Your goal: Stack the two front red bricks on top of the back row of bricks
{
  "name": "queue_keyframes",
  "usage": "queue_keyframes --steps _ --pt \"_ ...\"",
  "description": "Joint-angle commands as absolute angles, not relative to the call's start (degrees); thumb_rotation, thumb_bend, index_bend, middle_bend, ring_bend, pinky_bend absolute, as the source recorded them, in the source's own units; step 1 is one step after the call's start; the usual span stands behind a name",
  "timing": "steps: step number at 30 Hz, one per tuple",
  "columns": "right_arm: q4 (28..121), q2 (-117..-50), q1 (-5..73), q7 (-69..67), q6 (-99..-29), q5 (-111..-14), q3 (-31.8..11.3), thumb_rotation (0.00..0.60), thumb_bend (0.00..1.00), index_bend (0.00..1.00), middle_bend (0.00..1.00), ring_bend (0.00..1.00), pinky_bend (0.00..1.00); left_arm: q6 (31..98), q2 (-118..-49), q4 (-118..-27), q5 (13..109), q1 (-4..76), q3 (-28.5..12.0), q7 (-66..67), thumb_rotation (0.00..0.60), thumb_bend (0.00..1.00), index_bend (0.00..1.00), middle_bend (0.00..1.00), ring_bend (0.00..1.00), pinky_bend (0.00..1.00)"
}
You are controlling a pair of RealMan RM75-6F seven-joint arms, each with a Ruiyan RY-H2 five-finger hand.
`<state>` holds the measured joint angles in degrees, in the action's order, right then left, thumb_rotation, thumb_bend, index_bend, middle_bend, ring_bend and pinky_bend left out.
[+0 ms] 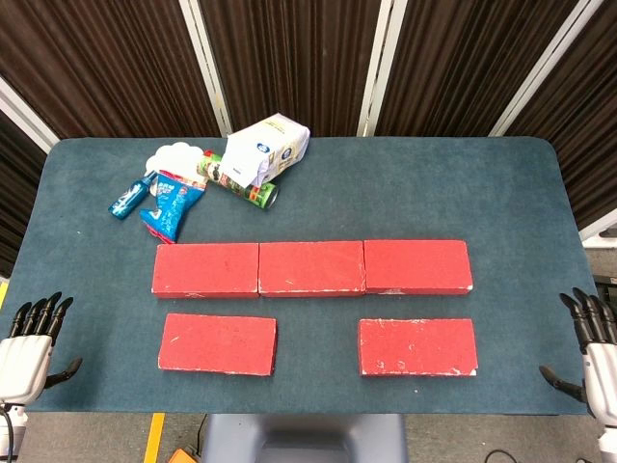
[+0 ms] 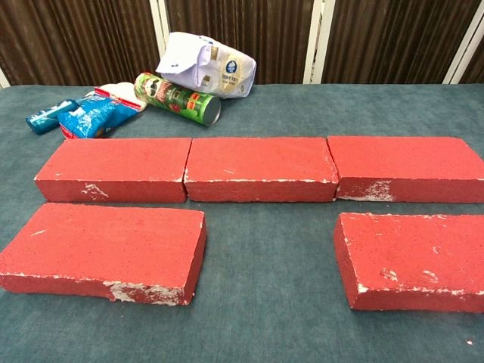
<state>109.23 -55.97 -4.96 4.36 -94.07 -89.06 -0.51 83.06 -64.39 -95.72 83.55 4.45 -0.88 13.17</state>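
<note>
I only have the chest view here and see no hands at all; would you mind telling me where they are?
Observer: In the head view the left hand hangs off the table's front left corner, fingers apart, holding nothing.
Operator: Thank you, and the other one?
Observer: The right hand sits off the front right corner, also holding nothing, clear of the front right brick.
Operator: Is anything behind the snack pile that I cannot see?
Observer: Yes, a white scalloped plate lies behind the blue packet, near the table's back edge.
</note>
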Motion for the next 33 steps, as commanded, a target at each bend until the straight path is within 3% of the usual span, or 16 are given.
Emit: queue_keyframes --steps 1,16,26,33 --pt "108.8 -55.9 -5.3 3.4 -94.2 -89.1 -0.7 0.600 0.00 0.21 0.14 0.07 0.00 83.3 -64.3 -95.9 83.7 4.3 -0.8 13.2 0.600 0.23 0.00 0.00 0.00 0.04" --pt "109.4 -55.1 -3.8 2.6 -89.7 -87.4 -0.6 0.600 0.00 0.21 0.14 0.07 0.00 82.7 -62.5 -98.4 81.6 3.6 -0.8 10.8 0.600 0.23 0.00 0.00 0.00 0.04" --pt "109.0 -54.4 -2.5 1.2 -86.7 -86.8 -0.3 0.600 0.00 0.22 0.14 0.07 0.00 70.7 -49.2 -114.4 82.9 10.5 0.1 12.4 0.600 0.23 0.00 0.00 0.00 0.04" --pt "109.4 -54.4 -1.9 1.9 -85.3 -85.7 -0.5 0.600 0.00 0.22 0.14 0.07 0.00 60.9 -45.1 -126.4 72.7 17.2 -0.1 27.5 0.600 0.21 0.00 0.00 0.00 0.04"
